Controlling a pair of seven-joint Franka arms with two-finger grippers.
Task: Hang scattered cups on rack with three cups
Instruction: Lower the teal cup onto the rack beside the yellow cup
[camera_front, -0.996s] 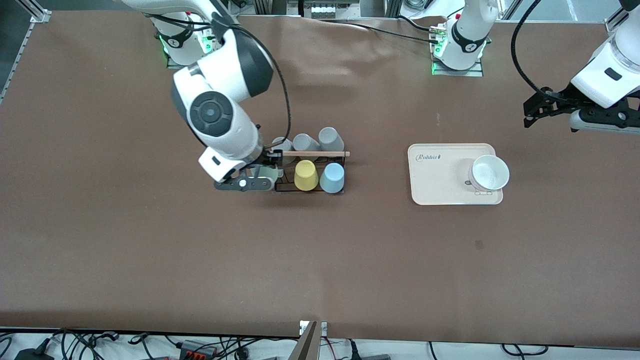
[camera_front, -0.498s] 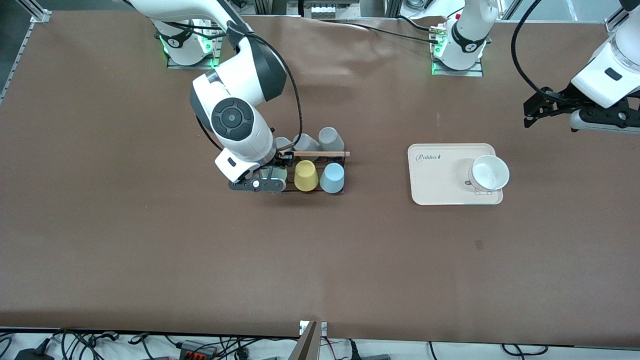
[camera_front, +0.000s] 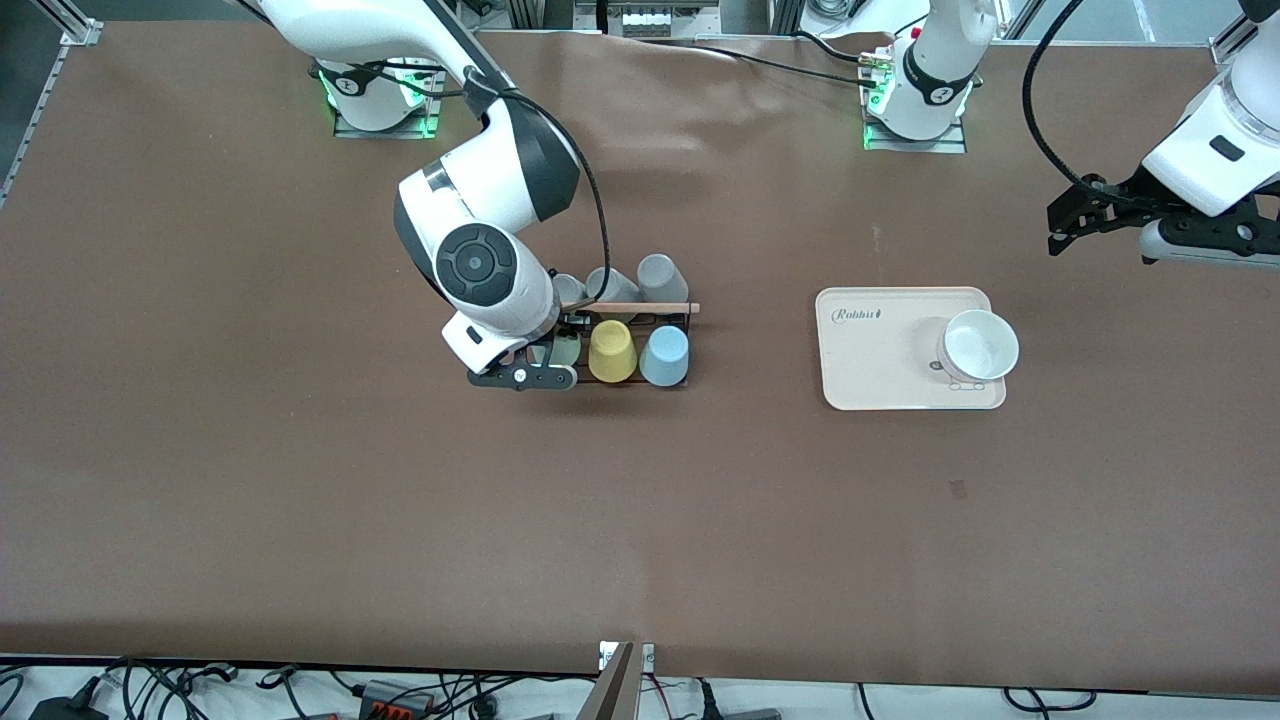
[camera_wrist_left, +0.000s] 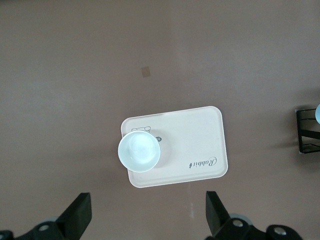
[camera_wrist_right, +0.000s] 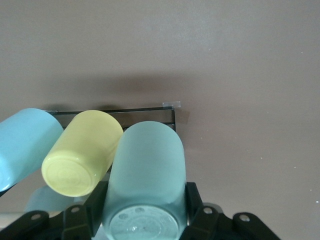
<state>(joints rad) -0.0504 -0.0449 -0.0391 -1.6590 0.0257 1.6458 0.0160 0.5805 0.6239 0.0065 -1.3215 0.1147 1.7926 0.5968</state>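
Observation:
The black wire rack (camera_front: 676, 322) with its wooden rod (camera_front: 650, 307) holds a yellow cup (camera_front: 612, 351) and the light blue cup (camera_front: 664, 356) side by side. My right gripper (camera_front: 548, 356) is shut on the mint green cup (camera_front: 567, 347) at the rack's end toward the right arm, right beside the yellow cup. In the right wrist view the mint cup (camera_wrist_right: 147, 170) sits between the fingers (camera_wrist_right: 196, 202), next to the yellow cup (camera_wrist_right: 82, 152) and the blue cup (camera_wrist_right: 22, 145). Whether it rests on a peg is hidden. My left gripper (camera_front: 1065, 225) waits open and empty in the air.
Three grey cups (camera_front: 640, 282) hang on the rack's side farther from the front camera. A beige tray (camera_front: 880, 350) with a white bowl (camera_front: 980, 346) lies toward the left arm's end; it also shows in the left wrist view (camera_wrist_left: 200, 145).
My right gripper has moved with the mint cup toward the yellow cup, into the rack's end place. The left arm has not moved.

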